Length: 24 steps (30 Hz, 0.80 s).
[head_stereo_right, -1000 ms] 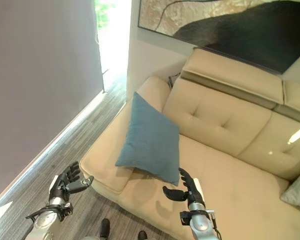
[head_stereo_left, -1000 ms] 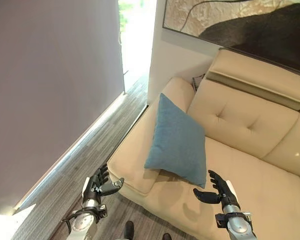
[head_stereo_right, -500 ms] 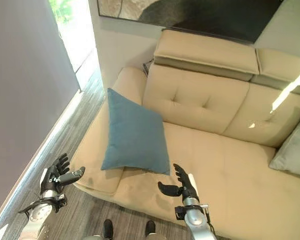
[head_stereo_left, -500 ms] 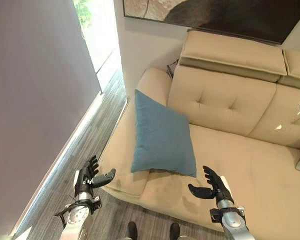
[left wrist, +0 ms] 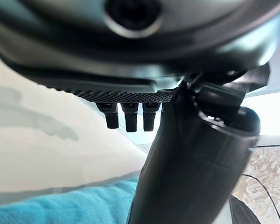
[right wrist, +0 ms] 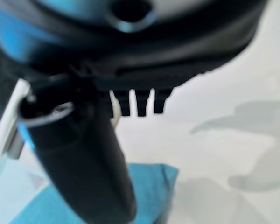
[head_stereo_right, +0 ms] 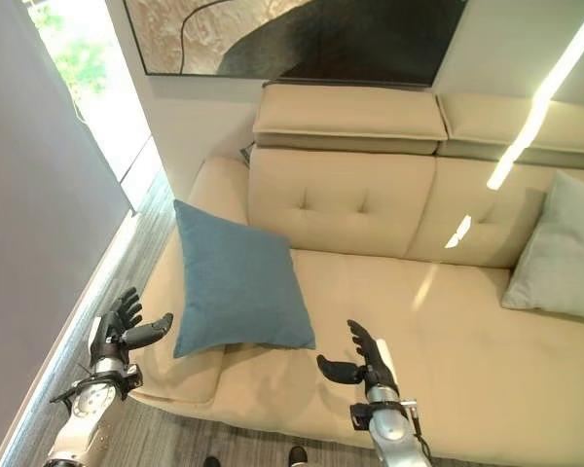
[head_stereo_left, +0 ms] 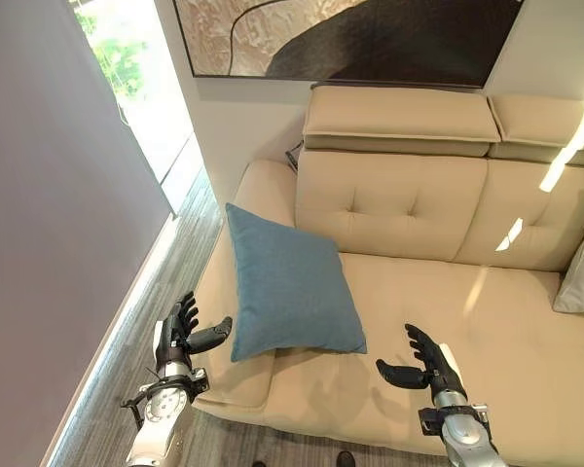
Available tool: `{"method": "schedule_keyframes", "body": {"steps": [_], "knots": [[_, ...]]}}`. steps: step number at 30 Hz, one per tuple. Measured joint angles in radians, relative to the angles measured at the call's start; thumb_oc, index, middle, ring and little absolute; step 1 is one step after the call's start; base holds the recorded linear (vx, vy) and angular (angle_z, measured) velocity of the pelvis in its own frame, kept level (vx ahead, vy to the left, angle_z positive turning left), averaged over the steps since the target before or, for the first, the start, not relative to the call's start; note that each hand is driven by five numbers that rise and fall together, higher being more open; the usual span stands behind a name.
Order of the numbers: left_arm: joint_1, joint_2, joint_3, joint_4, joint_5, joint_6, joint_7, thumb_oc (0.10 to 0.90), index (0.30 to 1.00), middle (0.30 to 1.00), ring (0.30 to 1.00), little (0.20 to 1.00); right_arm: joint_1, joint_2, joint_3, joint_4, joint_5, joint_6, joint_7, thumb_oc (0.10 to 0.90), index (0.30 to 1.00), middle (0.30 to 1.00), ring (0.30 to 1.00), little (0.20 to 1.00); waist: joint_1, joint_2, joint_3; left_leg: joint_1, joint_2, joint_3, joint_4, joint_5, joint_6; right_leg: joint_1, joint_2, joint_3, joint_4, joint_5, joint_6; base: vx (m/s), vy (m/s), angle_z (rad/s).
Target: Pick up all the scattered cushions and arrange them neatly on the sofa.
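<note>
A beige sofa is stretching across the scene from the 9 o'clock side to the 3 o'clock edge, its tufted backrest and padded headrests sitting toward 12 o'clock. Above it a large dark-and-tan painting is hanging on the white wall. A grey partition wall is filling the 9 o'clock side, with a bright window showing past it and a strip of grey wood floor running along the sofa's end.

The blue cushion is lying at the sofa's 9 o'clock end, leaning partly on the armrest and partly on the seat. It is sitting turned like a diamond, one corner pointing toward 11 o'clock and the opposite corner toward 4 o'clock, so its long diagonal is running between those two. A pale grey cushion is propped upright against the backrest at 3 o'clock, well apart from the blue one.

The left hand is hovering off the sofa's front corner at 7 o'clock, fingers spread and relaxed, holding nothing, its thumb pointing at the blue cushion's lower corner nearby. The right hand is hovering over the seat's front edge at 5 o'clock, likewise spread and empty, near the cushion's 4 o'clock corner but apart from it.
</note>
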<state>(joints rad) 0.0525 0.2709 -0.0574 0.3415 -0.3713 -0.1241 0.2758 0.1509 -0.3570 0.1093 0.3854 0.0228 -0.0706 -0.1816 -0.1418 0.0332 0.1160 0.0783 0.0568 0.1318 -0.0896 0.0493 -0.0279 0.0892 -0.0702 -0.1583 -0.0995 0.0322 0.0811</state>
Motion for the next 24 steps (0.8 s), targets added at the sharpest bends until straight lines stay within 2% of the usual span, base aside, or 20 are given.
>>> {"method": "schedule_keyframes", "body": {"steps": [6,14,20,24], "knots": [[-0.009,0.0,-0.01,0.037,-0.017,0.001,0.004,0.8,0.9,0.9,0.9,0.9,0.034,-0.005,0.002,0.0,0.0,0.004,0.001,0.8,0.9,0.9,0.9,0.9,-0.013,0.018,-0.03,-0.012,0.0,0.022,0.0,0.0,0.0,-0.022,0.0,0.025,0.0,0.005,-0.003,0.03,-0.036,-0.11],[-0.027,-0.012,-0.038,0.121,-0.022,0.009,0.015,0.8,0.9,0.9,0.9,0.9,0.051,-0.006,0.002,0.0,0.0,0.004,0.001,0.8,0.9,0.9,0.9,0.9,-0.066,0.037,-0.043,-0.029,0.001,0.028,0.0,0.0,0.0,-0.045,0.0,0.029,0.0,0.01,-0.006,0.02,-0.014,-0.03],[-0.069,-0.012,-0.067,0.17,-0.021,0.021,0.015,0.8,0.9,0.9,0.9,0.9,0.051,-0.009,0.004,-0.001,0.0,0.004,0.001,0.8,0.9,0.9,0.9,0.9,-0.074,0.042,-0.046,-0.042,0.003,0.05,0.0,0.0,0.0,-0.071,0.003,0.052,0.0,0.015,-0.007,-0.01,-0.012,-0.1],[-0.094,-0.011,-0.085,0.185,-0.022,0.021,0.014,0.8,0.9,0.9,0.9,0.9,0.059,-0.017,0.013,0.0,0.0,0.005,0.002,0.8,0.9,0.9,0.9,0.9,-0.095,0.047,-0.049,-0.059,0.006,0.062,0.0,0.001,0.0,-0.088,0.005,0.056,0.0,0.024,-0.011,0.01,-0.01,-0.1]]}}
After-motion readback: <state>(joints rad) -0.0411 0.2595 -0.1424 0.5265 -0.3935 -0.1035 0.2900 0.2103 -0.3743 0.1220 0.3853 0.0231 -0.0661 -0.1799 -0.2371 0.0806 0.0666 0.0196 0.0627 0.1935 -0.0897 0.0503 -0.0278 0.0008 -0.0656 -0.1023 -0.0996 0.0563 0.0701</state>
